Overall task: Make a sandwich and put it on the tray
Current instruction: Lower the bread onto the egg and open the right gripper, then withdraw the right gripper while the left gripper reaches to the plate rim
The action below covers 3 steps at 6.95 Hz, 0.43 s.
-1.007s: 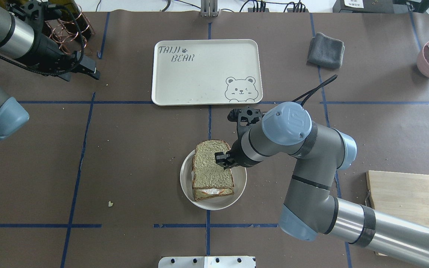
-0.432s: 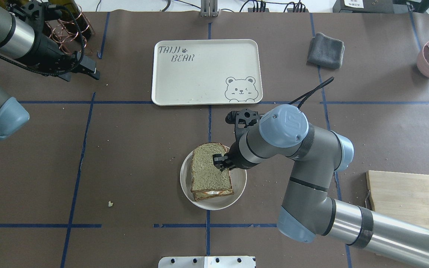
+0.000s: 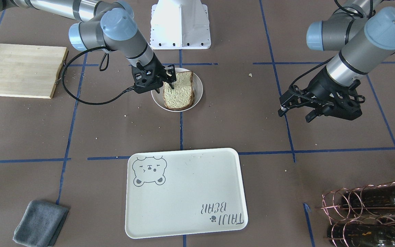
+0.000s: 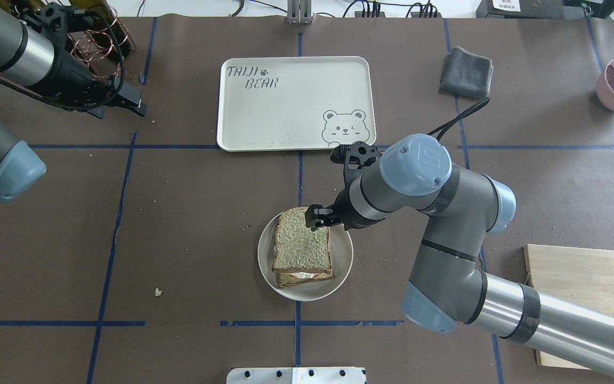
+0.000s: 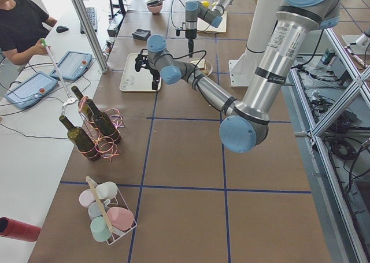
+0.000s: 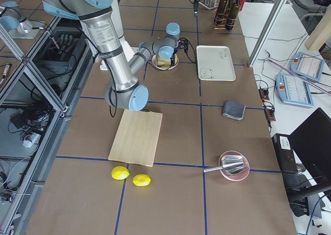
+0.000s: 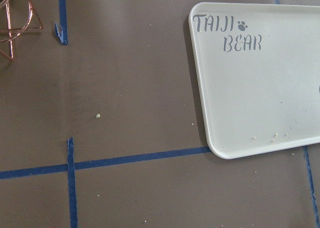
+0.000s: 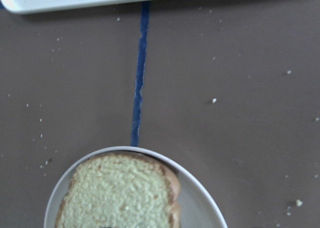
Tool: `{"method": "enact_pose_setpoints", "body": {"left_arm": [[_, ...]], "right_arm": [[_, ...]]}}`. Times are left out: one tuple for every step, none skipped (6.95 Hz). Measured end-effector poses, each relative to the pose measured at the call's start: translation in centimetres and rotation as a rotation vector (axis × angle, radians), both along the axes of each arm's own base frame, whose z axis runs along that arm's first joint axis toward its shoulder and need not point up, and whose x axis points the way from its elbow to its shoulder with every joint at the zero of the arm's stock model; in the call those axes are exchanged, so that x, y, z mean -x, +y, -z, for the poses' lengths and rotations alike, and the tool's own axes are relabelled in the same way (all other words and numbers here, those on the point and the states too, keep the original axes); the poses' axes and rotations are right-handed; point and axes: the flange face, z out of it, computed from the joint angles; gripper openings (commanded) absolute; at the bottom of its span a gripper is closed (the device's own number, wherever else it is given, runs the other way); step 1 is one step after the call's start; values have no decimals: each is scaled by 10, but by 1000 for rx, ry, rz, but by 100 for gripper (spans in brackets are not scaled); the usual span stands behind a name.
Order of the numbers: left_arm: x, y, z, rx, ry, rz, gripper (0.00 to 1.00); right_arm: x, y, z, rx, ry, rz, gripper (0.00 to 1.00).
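Brown-crusted, greenish-tan two-slice sandwich, white egg showing at near edge, on round white plate. "TAIJI BEAR" lettered on cream rectangular tray. Right gripper spread at far corner; left gripper spread.

One tray, one plate, one sandwich — two bread slices. One wooden board, two lemons, one grey cloth, one pink bowl — and two robot arms.

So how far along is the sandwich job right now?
Done: the sandwich is stacked on its plate, egg showing between slices. In hand: the right pincer hangs over the top slice's corner. Remaining: moving it onto the tray, bare but for crumbs.
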Motion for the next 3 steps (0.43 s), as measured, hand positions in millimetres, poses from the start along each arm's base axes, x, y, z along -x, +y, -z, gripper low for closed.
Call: {"method": "enact_pose_setpoints", "body": {"left_arm": [[-30, 15, 15, 28, 5, 18, 99], [-68, 36, 29, 64, 9, 33, 95], [-106, 63, 39, 101, 12, 42, 83]], "right_arm": [[-27, -23, -3, 39, 30, -18, 100], [-58, -45, -9, 71, 71, -33, 100], [-91, -66, -19, 72, 123, -35, 100]]}}
